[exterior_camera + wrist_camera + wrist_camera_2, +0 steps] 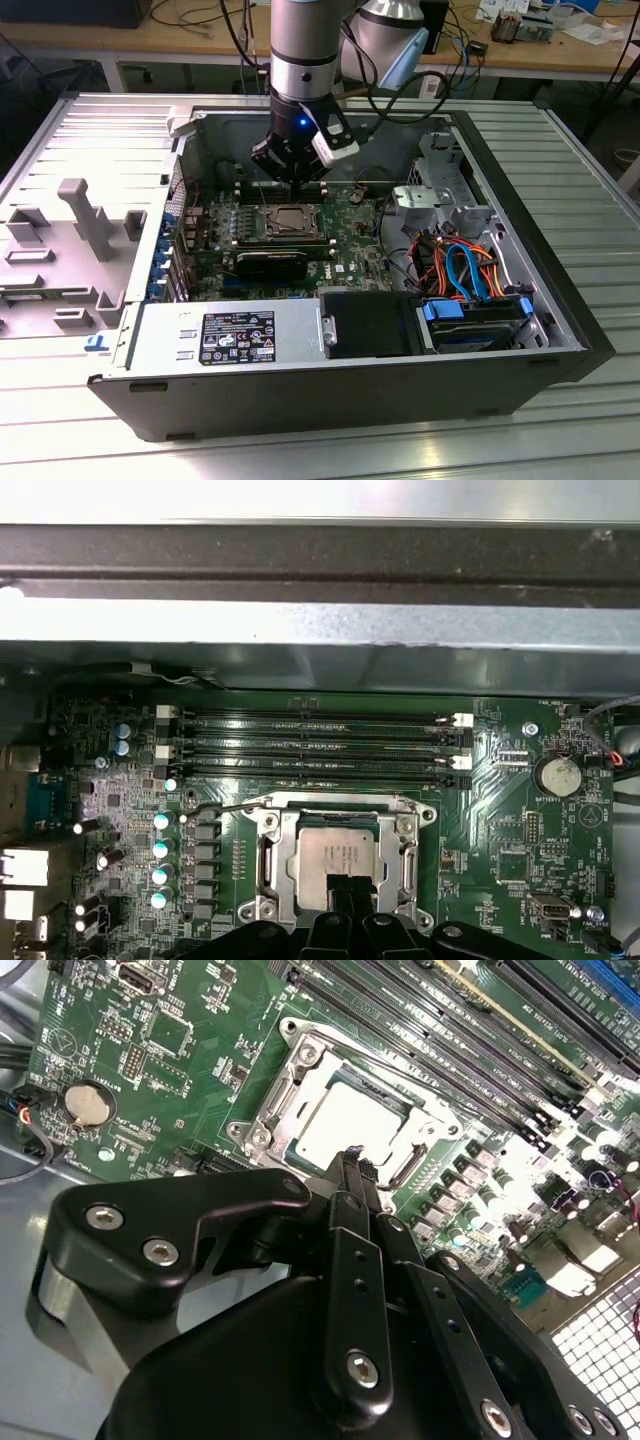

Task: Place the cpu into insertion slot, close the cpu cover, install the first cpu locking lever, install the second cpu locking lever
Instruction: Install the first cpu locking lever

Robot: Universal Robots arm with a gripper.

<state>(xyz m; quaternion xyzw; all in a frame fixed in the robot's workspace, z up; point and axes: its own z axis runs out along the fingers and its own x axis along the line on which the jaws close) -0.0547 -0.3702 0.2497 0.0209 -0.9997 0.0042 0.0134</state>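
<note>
I've got the cpu [338, 858] showing dull, satin grey metal; the cpu cover [272, 852] round it is brighter bare metal. The gripper [352, 1160] looks smooth matt black (screws shiny), the circuit board [500, 810] glossy green.

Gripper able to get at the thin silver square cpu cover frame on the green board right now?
Likely yes. The black gripper hangs close over one edge of the thin silver cut-out cpu cover, with nothing visible between them and the dark computer case open on top.
</note>
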